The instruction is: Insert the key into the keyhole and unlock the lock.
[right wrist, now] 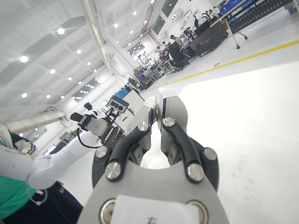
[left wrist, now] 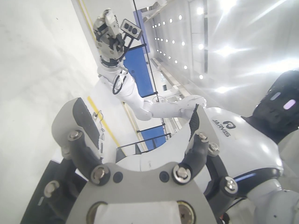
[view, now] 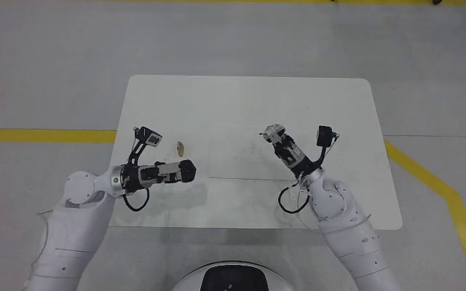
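Near the table's (view: 255, 102) left edge lies what I take for the lock (view: 180, 149), left pincer (left wrist: 137, 108) released near it, right pincer (right wrist: 157, 108) clenched, on the key or not I cannot tell; insertion remains.

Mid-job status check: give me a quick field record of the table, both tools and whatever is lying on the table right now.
table: white, rounded corners
left tool: open, nothing between its fingers, over the table's left part
right tool: shut, over the table's middle-right; cannot tell whether anything is pinched in it
small brass-coloured object: lies on the table just beyond the left tool, apart from it; likely the lock, too small to confirm
task state: no tool is touching the brass-coloured object
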Robot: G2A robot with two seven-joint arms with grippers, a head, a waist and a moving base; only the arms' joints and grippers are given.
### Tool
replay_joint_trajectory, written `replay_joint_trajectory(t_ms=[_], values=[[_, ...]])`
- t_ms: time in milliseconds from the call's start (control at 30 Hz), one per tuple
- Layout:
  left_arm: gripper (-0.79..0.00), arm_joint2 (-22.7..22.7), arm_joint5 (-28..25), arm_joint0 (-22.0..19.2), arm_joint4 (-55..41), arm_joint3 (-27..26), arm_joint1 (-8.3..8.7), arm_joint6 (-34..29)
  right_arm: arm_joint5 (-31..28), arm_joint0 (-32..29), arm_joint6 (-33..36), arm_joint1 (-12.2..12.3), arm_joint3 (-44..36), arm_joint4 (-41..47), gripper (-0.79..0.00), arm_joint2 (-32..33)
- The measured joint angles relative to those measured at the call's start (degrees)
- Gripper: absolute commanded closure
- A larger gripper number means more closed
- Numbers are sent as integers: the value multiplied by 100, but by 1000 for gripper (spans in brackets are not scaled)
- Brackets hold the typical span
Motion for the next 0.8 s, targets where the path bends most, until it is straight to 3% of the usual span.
replay_joint_trajectory(t_ms=[100,200,300,333,367,567,800], values=[[-785,309,192,-260,195,134,-47,332,152,52,597,2,179,1144,0,-7],[-643,528,210,-321,655,14,-75,831,224,83,1253,16,238,2100,0,-15],[-637,659,208,-294,1047,-151,-98,1387,257,110,1773,12,252,2757,0,-101],[-560,704,210,-277,1153,-224,-108,1600,280,136,1913,5,264,2870,0,-156],[-539,733,216,-268,1203,-278,-116,1746,305,156,1990,-3,279,2898,0,-205],[-560,888,414,-268,1291,-588,-151,2278,408,244,2175,-57,329,2954,0,-457],[-579,1199,729,-441,1505,-538,-211,2684,394,213,2186,-98,264,2941,0,-608]])
